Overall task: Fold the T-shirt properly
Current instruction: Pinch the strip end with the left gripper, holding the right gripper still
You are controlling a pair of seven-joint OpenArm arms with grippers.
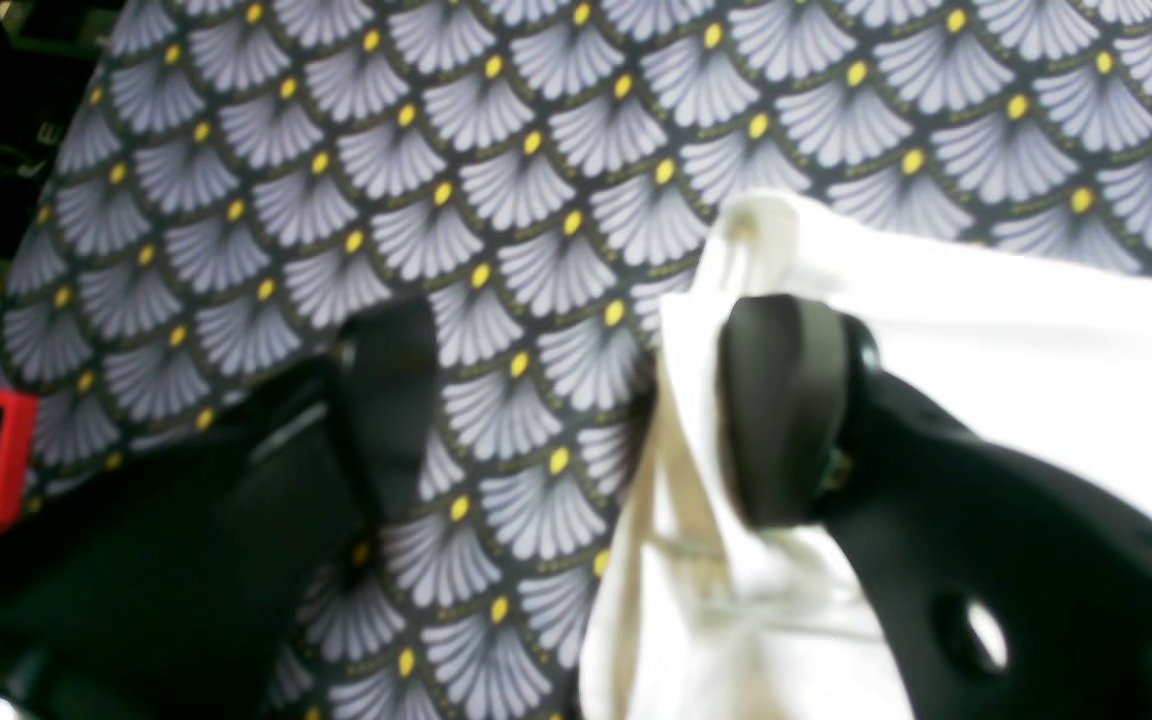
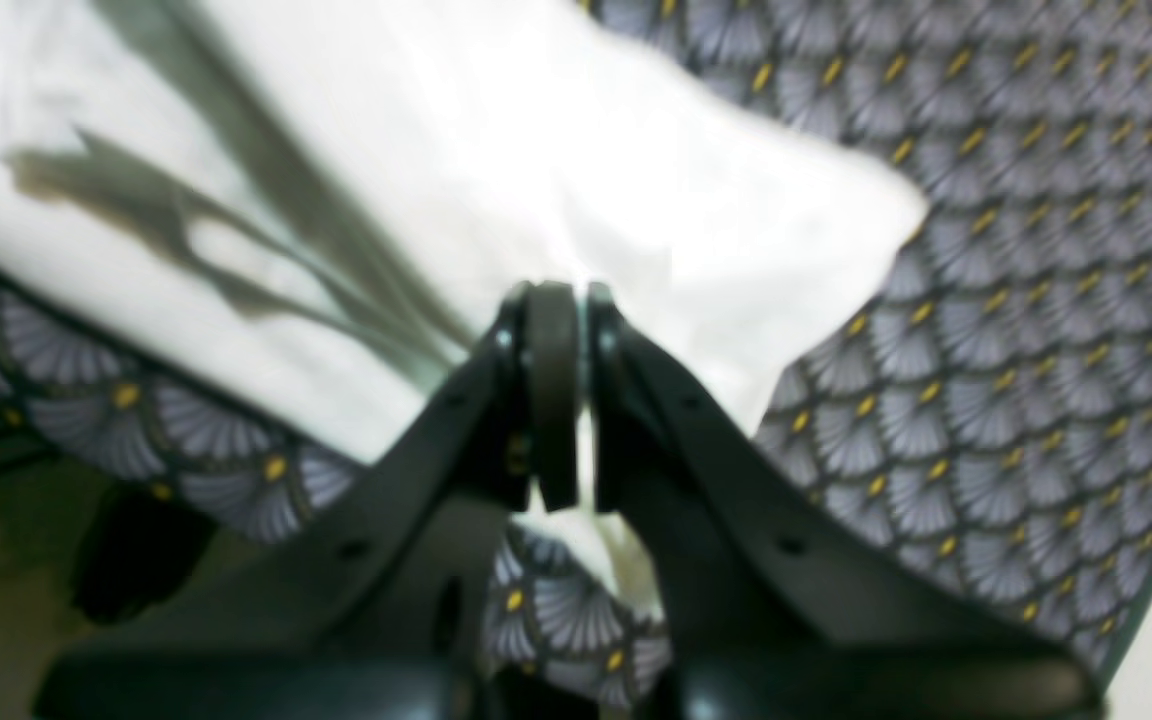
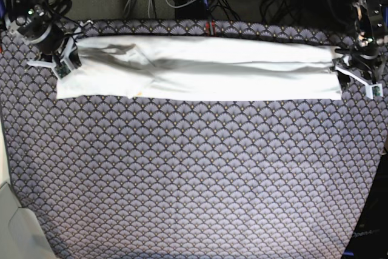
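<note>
Patterned cloth (image 3: 194,174) bears T-shirt (image 3: 200,68); right fingers (image 2: 556,400) pinch its end.

Two-arm pose, base and wrist views. The left arm (image 3: 367,10) reaches down from the far corner on the base view's right; its left gripper (image 1: 576,400) sits low over the bench, fingers (image 1: 781,410) spread wide apart, one dark pad lying against white cloth, the other clear of it. The right arm (image 3: 27,10) descends at the opposite far corner; its right gripper (image 2: 564,395) has fingers (image 2: 548,390) pressed together, pinching a fold of the T-shirt (image 3: 200,68) between the pads.
</note>
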